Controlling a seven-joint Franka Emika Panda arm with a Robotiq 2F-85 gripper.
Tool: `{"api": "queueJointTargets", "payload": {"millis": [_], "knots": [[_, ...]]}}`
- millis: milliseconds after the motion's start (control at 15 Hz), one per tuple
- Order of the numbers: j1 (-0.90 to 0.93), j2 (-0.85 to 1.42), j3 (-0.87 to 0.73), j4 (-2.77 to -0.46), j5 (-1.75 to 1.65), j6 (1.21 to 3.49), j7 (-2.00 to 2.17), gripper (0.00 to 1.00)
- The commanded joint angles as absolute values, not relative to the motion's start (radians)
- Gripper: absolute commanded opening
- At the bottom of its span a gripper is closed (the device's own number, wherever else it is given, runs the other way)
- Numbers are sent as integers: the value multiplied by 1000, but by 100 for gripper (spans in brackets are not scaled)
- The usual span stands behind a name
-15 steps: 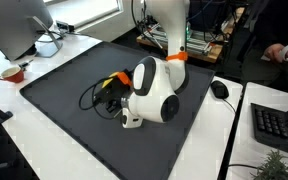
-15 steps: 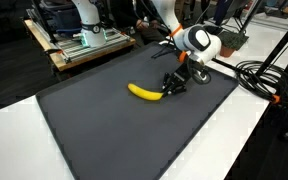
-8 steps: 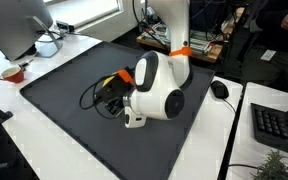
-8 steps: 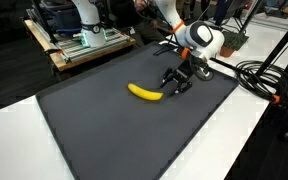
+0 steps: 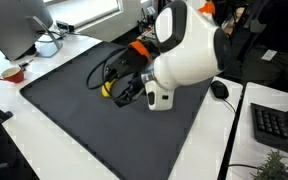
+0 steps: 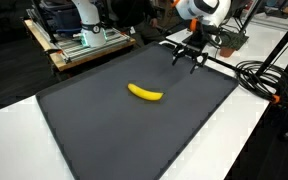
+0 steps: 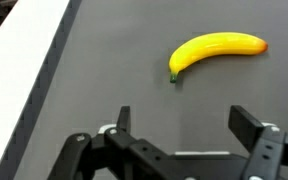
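A yellow banana [image 6: 145, 93] lies free on the dark grey mat [image 6: 104, 130]; the wrist view shows the banana [image 7: 215, 52] with its stem end pointing toward the middle of the picture. My gripper [image 6: 192, 57] hangs open well above the mat, up and away from the banana, with nothing between its fingers. In the wrist view my gripper [image 7: 184, 122] stands wide apart over bare mat. In an exterior view the black gripper hides most of the banana [image 5: 106, 88], only a yellow sliver showing beside the gripper [image 5: 130, 88].
White tables border the mat [image 5: 64, 95]. A mug [image 5: 12, 73] and a monitor [image 5: 14, 25] stand at one side, a mouse [image 5: 219, 89] and keyboard [image 5: 277, 125] at another. Black cables [image 6: 264, 78] and a wooden pallet [image 6: 89, 45] lie beyond the mat.
The gripper went from shut on the banana's end to fully open, let it go on the mat, and rose up and away. The banana stayed where it lay.
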State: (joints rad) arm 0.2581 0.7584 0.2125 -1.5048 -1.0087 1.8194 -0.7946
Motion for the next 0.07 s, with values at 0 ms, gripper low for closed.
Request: {"api": "queueJointTargets", "payload": {"millis": [0], "knots": [[268,723,206,-1541,-1004,1854,-798,100]]}}
